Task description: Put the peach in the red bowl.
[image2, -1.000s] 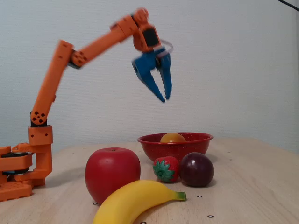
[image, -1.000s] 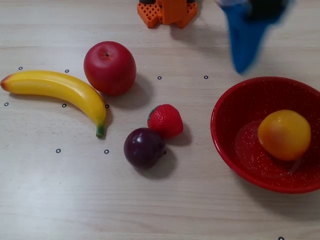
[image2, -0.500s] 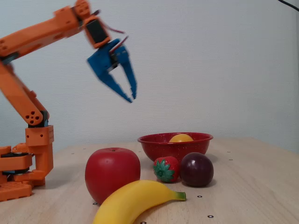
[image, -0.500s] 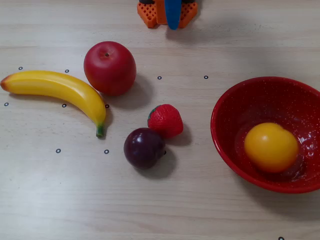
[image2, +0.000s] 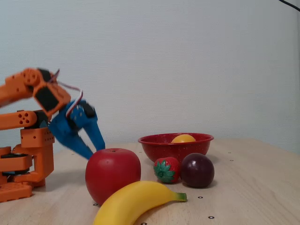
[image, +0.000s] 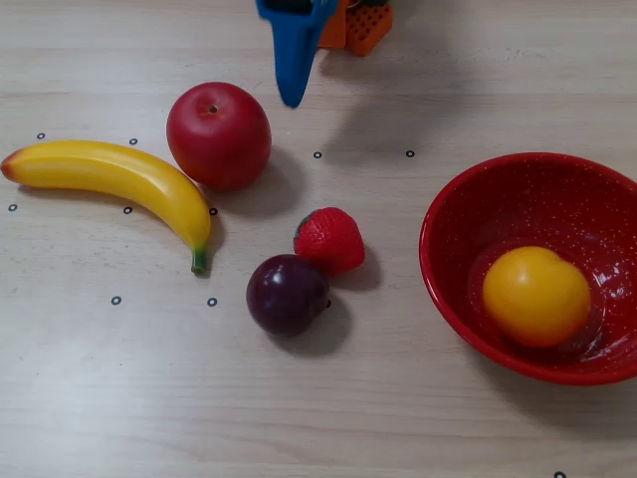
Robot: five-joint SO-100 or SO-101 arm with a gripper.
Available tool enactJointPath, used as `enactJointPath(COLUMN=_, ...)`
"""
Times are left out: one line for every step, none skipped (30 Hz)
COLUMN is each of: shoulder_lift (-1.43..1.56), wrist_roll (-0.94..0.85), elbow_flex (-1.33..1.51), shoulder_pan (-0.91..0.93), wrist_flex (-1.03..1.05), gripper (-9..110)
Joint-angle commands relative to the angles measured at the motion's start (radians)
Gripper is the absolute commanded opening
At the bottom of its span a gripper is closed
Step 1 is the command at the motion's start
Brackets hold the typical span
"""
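Observation:
The yellow-orange peach (image: 535, 296) lies inside the red bowl (image: 445, 199) at the right of the overhead view. In the fixed view only the top of the peach (image2: 183, 138) shows above the rim of the red bowl (image2: 174, 149). My blue gripper (image: 292, 92) hangs near the orange arm base, far left of the bowl and just behind the red apple. In the fixed view the gripper (image2: 95, 151) points down, low over the table. Its fingers are slightly apart and hold nothing.
A red apple (image: 218, 134), a banana (image: 109, 177), a strawberry (image: 329, 240) and a dark plum (image: 288, 294) lie left of the bowl. The orange arm base (image: 358, 25) sits at the table's top edge; it is at the far left in the fixed view (image2: 21, 173).
The arm has folded back and down from high above the bowl to low beside its base. The peach has rolled a little and settled in the bowl.

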Motion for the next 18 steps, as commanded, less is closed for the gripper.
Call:
enactJointPath(shoulder_lift=0.069, wrist_roll=0.0, elbow_flex=0.015, shoulder_pan=-0.005, wrist_flex=-0.041, gripper=0)
enactJointPath(shoulder_lift=0.087, wrist_roll=-0.002, elbow_flex=0.04, shoulder_pan=0.002, wrist_flex=-0.04, gripper=0)
enactJointPath(shoulder_lift=0.087, wrist_roll=-0.006, elbow_flex=0.055, shoulder_pan=0.009, wrist_flex=-0.041, gripper=0)
enactJointPath(shoulder_lift=0.087, wrist_roll=-0.015, elbow_flex=0.071, shoulder_pan=0.014, wrist_flex=-0.048, gripper=0)
enactJointPath(shoulder_lift=0.087, wrist_roll=-0.02, elbow_flex=0.089, shoulder_pan=0.017, wrist_flex=-0.061, gripper=0)
enactJointPath(shoulder_lift=0.087, wrist_roll=-0.02, elbow_flex=0.106, shoulder_pan=0.018, wrist_flex=-0.072, gripper=0)
enactJointPath(shoulder_lift=0.087, wrist_roll=-0.014, elbow_flex=0.124, shoulder_pan=0.025, wrist_flex=-0.083, gripper=0)
enactJointPath(shoulder_lift=0.087, wrist_roll=-0.006, elbow_flex=0.143, shoulder_pan=0.031, wrist_flex=-0.1, gripper=0)
enactJointPath(shoulder_lift=0.087, wrist_roll=-0.015, elbow_flex=0.144, shoulder_pan=0.034, wrist_flex=-0.104, gripper=0)
enactJointPath(shoulder_lift=0.087, wrist_roll=-0.015, elbow_flex=0.144, shoulder_pan=0.043, wrist_flex=-0.106, gripper=0)
enactJointPath(shoulder_lift=0.087, wrist_roll=-0.011, elbow_flex=0.146, shoulder_pan=0.057, wrist_flex=-0.107, gripper=0)
enactJointPath(shoulder_lift=0.089, wrist_roll=-0.003, elbow_flex=0.146, shoulder_pan=0.069, wrist_flex=-0.109, gripper=0)
enactJointPath(shoulder_lift=0.089, wrist_roll=-0.002, elbow_flex=0.146, shoulder_pan=0.071, wrist_flex=-0.109, gripper=0)
enactJointPath(shoulder_lift=0.089, wrist_roll=-0.002, elbow_flex=0.146, shoulder_pan=0.071, wrist_flex=-0.109, gripper=0)
enactJointPath(shoulder_lift=0.089, wrist_roll=-0.006, elbow_flex=0.146, shoulder_pan=0.071, wrist_flex=-0.109, gripper=0)
enactJointPath(shoulder_lift=0.089, wrist_roll=-0.009, elbow_flex=0.146, shoulder_pan=0.067, wrist_flex=-0.109, gripper=0)
enactJointPath(shoulder_lift=0.089, wrist_roll=-0.014, elbow_flex=0.146, shoulder_pan=0.063, wrist_flex=-0.11, gripper=0)
enactJointPath(shoulder_lift=0.089, wrist_roll=-0.021, elbow_flex=0.147, shoulder_pan=0.063, wrist_flex=-0.117, gripper=0)
